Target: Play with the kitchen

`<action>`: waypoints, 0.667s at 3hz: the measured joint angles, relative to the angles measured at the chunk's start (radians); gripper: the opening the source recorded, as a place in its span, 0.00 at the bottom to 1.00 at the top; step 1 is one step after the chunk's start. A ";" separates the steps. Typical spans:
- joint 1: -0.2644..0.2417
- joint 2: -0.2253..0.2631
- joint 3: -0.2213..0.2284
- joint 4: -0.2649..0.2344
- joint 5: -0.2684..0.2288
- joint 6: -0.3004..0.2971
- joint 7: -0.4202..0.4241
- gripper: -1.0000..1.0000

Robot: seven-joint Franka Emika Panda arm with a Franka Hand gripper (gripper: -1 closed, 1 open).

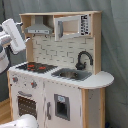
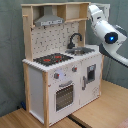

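The gripper (image 1: 21, 26) of the white arm (image 2: 107, 32) hangs at the upper outer corner of the kitchen (image 2: 62, 65), level with the grey hood (image 1: 39, 27) and just beside the side panel nearest the hob; its fingers are spread wide open, and nothing is seen in its grasp. In the first exterior view the arm enters from the first exterior view's left, and in the second exterior view it reaches in from the second exterior view's right, a blue light (image 2: 110, 37) showing on one joint. The kitchen stands upright on a wooden floor (image 2: 100, 107) before a grey curtain (image 1: 115, 45). On its counter the black hob (image 1: 36, 66) with red rings lies below the hood, and the steel sink (image 1: 71, 74) lies next to the hob, with the black faucet (image 1: 83, 59) rising behind the sink. Below the hob is the windowed oven door (image 2: 64, 95).
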 joint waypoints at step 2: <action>0.051 0.000 0.134 0.091 -0.105 -0.026 -0.051 1.00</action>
